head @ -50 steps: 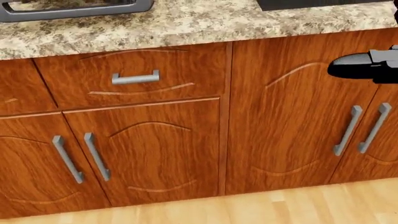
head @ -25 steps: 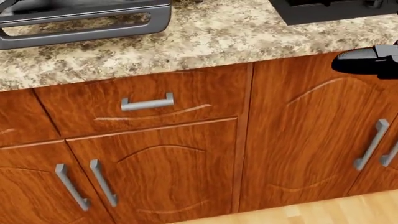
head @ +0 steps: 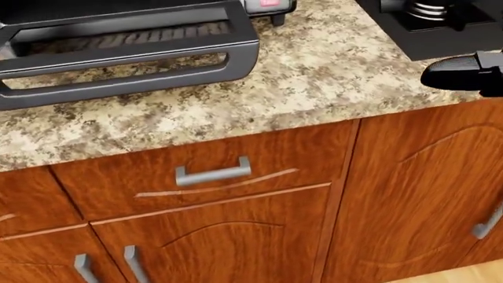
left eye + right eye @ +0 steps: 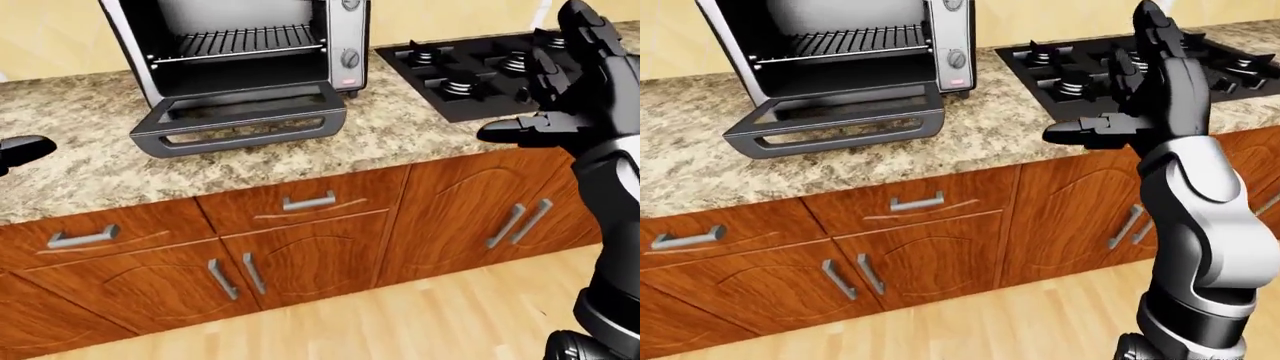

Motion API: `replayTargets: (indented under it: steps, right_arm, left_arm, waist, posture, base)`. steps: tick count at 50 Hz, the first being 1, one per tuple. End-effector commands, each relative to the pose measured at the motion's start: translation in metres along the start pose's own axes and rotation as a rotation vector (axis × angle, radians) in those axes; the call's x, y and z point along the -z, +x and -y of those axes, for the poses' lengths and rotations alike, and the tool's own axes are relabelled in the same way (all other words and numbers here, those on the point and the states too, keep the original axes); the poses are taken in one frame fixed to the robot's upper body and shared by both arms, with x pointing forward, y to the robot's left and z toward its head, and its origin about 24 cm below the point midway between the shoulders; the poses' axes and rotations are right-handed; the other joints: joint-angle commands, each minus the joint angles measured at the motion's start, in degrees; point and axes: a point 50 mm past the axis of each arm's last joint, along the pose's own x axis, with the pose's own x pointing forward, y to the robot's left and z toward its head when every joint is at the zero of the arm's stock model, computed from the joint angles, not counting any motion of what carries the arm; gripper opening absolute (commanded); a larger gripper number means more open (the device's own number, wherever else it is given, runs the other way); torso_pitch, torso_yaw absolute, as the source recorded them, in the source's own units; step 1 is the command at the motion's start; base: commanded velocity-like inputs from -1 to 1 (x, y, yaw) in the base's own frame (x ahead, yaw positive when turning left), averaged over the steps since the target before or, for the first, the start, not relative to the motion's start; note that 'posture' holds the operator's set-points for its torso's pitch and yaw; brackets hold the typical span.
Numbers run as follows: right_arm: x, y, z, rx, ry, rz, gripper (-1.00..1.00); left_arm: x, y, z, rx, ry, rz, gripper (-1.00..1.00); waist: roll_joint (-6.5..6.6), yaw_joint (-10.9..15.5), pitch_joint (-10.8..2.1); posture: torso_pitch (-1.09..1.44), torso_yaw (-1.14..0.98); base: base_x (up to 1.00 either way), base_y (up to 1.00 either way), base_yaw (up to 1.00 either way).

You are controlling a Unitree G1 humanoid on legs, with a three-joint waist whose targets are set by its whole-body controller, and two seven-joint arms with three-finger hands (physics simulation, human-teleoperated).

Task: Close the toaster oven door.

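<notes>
As the head camera has tilted up over the last second, the toaster oven door (image 3: 125,56) has slid further into the head view, so the robot looks to be closing on it. The door hangs fully down on the granite counter (image 4: 400,135), well to the left of the right hand (image 4: 1145,90), whose fingers (image 4: 1080,133) are spread and hold nothing. The left hand (image 4: 20,148) barely enters at the left edge; its fingers cannot be told. Closing has not yet begun.
</notes>
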Motion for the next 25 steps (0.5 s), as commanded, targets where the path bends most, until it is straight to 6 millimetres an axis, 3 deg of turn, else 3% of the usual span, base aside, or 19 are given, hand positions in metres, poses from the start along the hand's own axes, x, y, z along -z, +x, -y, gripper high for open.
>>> replayTargets:
  steps: [1,2,3,5,8,16,18,20,21,23,25]
  right_arm:
    - [-0.0131,0.0002,-0.0022,-0.013,-0.005,0.064,1.00]
    - [-0.0132,0.0005,-0.0018,-0.013,-0.006,0.064,1.00]
    - [-0.0130,0.0000,-0.0018,-0.013,-0.006,0.065,1.00]
    - [-0.0121,-0.0011,-0.0014,-0.013,-0.008,0.064,1.00]
    - [-0.0124,-0.0011,-0.0010,-0.012,-0.009,0.065,1.00]
    - [-0.0127,-0.0007,-0.0013,-0.015,-0.009,0.067,1.00]
    - [-0.0125,-0.0004,-0.0013,-0.015,-0.009,0.067,1.00]
    - [-0.0121,-0.0006,-0.0015,-0.015,-0.009,0.067,1.00]
    - [-0.0120,-0.0005,-0.0017,-0.016,-0.010,0.067,1.00]
    - [-0.0122,-0.0002,-0.0015,-0.015,-0.010,0.068,1.00]
    - [-0.0123,0.0000,-0.0009,-0.014,-0.009,0.068,1.00]
  left_arm:
    - [-0.0173,0.0003,-0.0019,-0.009,0.009,0.075,1.00]
    - [-0.0173,0.0000,-0.0022,-0.009,0.008,0.075,1.00]
    - [-0.0169,-0.0004,-0.0025,-0.008,0.010,0.075,1.00]
    - [-0.0163,-0.0007,-0.0028,-0.008,0.011,0.074,1.00]
    - [-0.0167,-0.0010,-0.0027,-0.008,0.011,0.075,1.00]
    - [-0.0168,-0.0014,-0.0034,-0.009,0.014,0.076,1.00]
    - [-0.0172,-0.0011,-0.0035,-0.010,0.014,0.077,1.00]
    - [-0.0178,-0.0008,-0.0035,-0.010,0.015,0.077,1.00]
    - [-0.0176,-0.0009,-0.0035,-0.009,0.016,0.077,1.00]
    - [-0.0177,-0.0009,-0.0037,-0.009,0.015,0.078,1.00]
    - [-0.0182,-0.0003,-0.0040,-0.010,0.014,0.079,1.00]
  waist:
    - [0.69,0.1,-0.96]
    - [3.07,0.1,-1.82]
    - [3.98,0.1,-2.75]
    - [3.01,0.7,-0.80]
    - [2.27,1.2,-1.49]
    - [-1.59,1.8,-1.24]
    - [-2.96,2.1,-1.44]
    - [-5.25,2.3,-1.97]
    - [-3.31,2.1,-1.51]
    - [-4.43,1.8,-1.06]
    - [-3.87,1.2,-1.50]
  posture:
    - [0.00,0.00]
    - [0.00,0.00]
    - [0.00,0.00]
    - [0.00,0.00]
    - [0.00,0.00]
    - [0.00,0.00]
    - [0.00,0.00]
    - [0.00,0.00]
    - [0.00,0.00]
    - [0.00,0.00]
    - [0.00,0.00]
  base:
    - [0.20,0.26,0.00]
    - [0.21,0.26,0.00]
    - [0.19,0.26,0.00]
    - [0.20,0.15,0.00]
    - [0.20,0.08,0.00]
    - [0.20,0.08,0.00]
    - [0.20,0.07,0.00]
    - [0.20,0.06,0.00]
    - [0.20,0.06,0.00]
    - [0.20,0.06,0.00]
    - [0.20,0.04,0.00]
